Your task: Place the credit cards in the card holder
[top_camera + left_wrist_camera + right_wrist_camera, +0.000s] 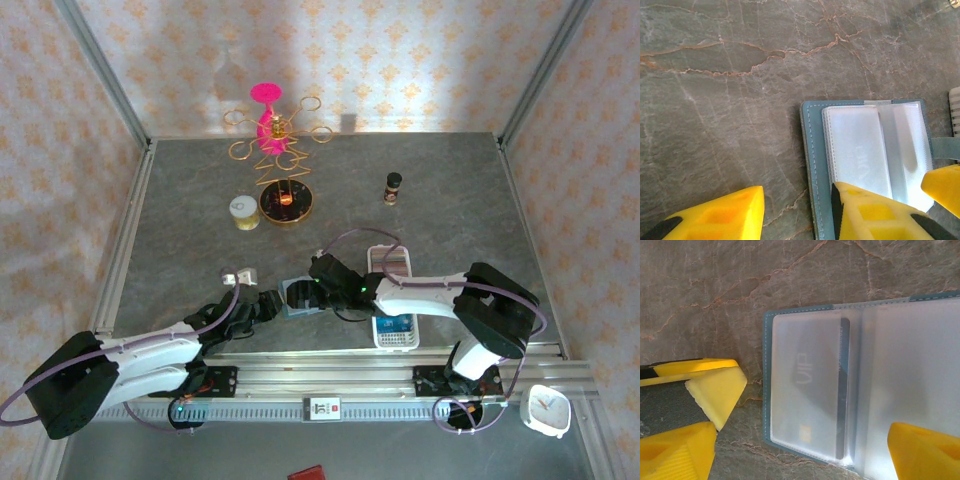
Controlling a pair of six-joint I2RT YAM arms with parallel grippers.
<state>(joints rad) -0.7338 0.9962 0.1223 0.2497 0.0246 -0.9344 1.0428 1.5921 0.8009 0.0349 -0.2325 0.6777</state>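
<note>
Holder (300, 297) lies open and flat on the table (450, 200) between the arms, with a grey card (810, 390) marked VIP already seated in a clear sleeve. At its edge the left gripper (795, 215) has its fingers apart, one tip close to the holder's cover and the other over bare table, apparently to pin the cover open. Astride the holder, the right gripper (800, 440) has its fingers spread wide and empty, which suggests this card is delivered.
</note>
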